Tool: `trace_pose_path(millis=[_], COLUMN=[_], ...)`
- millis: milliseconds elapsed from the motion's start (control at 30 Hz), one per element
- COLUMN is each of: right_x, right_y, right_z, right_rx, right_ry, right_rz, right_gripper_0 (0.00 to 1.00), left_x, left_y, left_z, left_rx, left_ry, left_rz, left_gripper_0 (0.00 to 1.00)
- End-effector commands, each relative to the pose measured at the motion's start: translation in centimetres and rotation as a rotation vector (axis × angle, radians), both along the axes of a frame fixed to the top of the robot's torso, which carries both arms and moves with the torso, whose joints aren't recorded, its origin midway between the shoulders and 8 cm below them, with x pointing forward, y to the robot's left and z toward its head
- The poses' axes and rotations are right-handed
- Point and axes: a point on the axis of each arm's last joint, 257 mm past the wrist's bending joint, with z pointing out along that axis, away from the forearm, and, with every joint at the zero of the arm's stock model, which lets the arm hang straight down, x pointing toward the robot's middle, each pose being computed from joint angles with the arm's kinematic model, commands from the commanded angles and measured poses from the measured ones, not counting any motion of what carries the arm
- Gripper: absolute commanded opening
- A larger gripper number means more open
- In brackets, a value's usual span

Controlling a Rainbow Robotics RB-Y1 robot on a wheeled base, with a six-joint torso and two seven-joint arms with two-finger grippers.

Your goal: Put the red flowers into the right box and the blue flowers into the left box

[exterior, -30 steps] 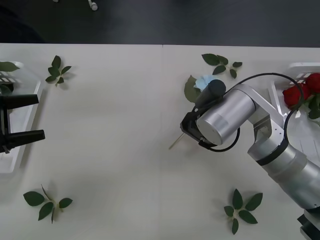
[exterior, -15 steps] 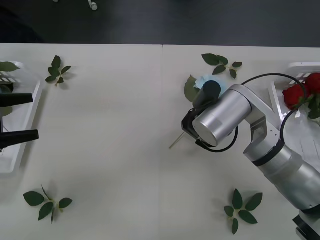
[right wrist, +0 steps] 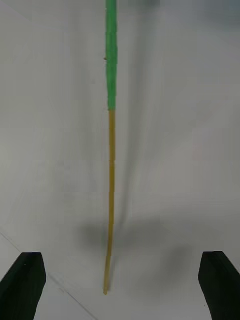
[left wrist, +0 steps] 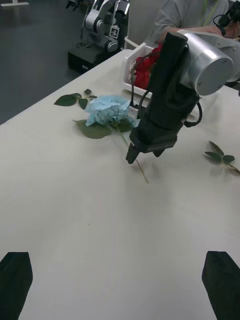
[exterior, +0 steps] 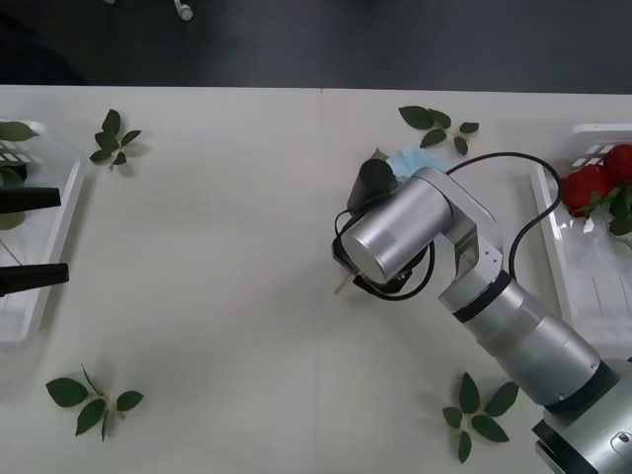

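1. Blue flower (left wrist: 106, 110) lies mid-table; right gripper (left wrist: 144, 153) above its stem (right wrist: 110, 200), fingers wide open, empty.
2. Left gripper (exterior: 30, 237) open over left box (exterior: 44, 286).
3. Light, floppy; grip stem, not petals.

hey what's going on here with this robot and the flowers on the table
The robot is sorting flowers. Its right pincer is open and hovering low over the stem of a blue flower lying mid-table, with the stem running between its fingers but not yet gripped. Red flowers already lie in the right box. The left pincer is open too, waiting over the left box. Loose leaf sprigs are scattered around the table.
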Motion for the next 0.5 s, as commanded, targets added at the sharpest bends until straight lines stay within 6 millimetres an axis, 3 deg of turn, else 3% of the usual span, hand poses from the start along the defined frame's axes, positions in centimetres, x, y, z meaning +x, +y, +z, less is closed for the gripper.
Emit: trace_pose_path(millis=[33,500], right_x=[1.2,3.2], right_y=[0.9,-1.3], right_z=[2.3,2.3], right_rx=[0.03,-0.018], right_ry=[-0.045,-0.099], right_rz=[-0.041,-0.089], right_gripper_0=[0.91,0.9], left_x=[-0.2,-0.2], left_y=[-0.9,-0.9], left_z=[1.1,1.1], left_rx=[0.019,0.019], left_ry=[-0.019,-0.019], left_rz=[-0.036,-0.036], left_gripper_0=[1.0,1.0])
